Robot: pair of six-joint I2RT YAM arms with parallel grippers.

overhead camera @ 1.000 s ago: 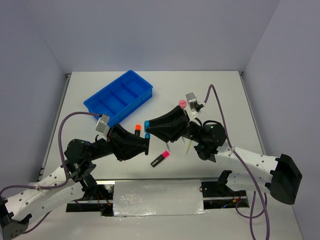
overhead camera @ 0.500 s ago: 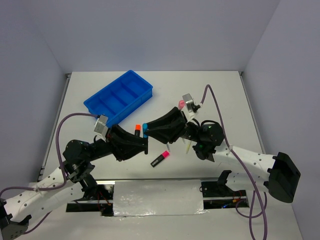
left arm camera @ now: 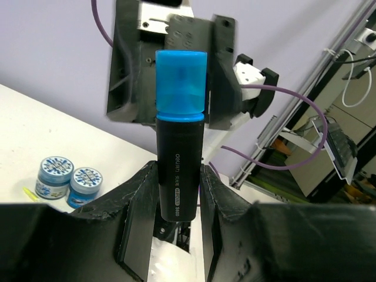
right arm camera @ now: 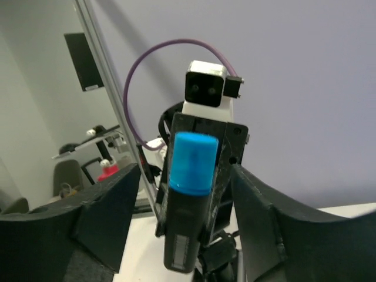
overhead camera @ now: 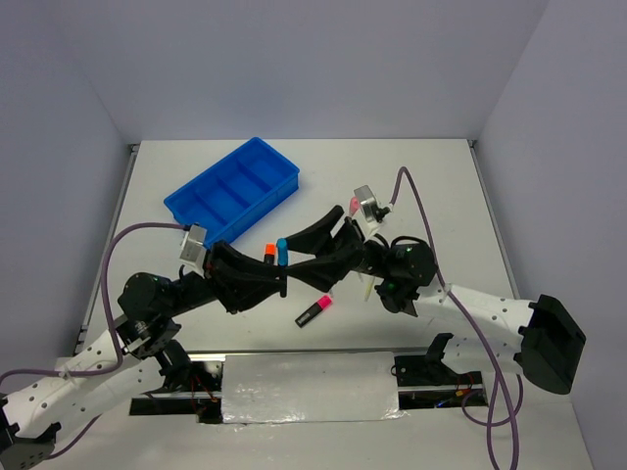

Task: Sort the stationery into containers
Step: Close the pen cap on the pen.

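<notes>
Top external shows right pincer [overhead camera: 291, 259] newly spread, left pincer [overhead camera: 282, 273] gripping blue-capped highlighter [overhead camera: 280, 249].

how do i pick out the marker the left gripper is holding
From the blue tray at the table's far left, come nearer to the left gripper. The black marker clamped in it has a blue cap, unlike the orange-capped marker beside it and the pink-capped one lying nearer.

Both arms, left arm [overhead camera: 98, 357] and right arm [overhead camera: 485, 311]: white link shells, black joint housings. A purple cable [left arm camera: 294, 90] runs to each wrist (small grey camera box [overhead camera: 193, 242] mounted there). Fingers [left arm camera: 138, 217] matte black, angular, faceted.
</notes>
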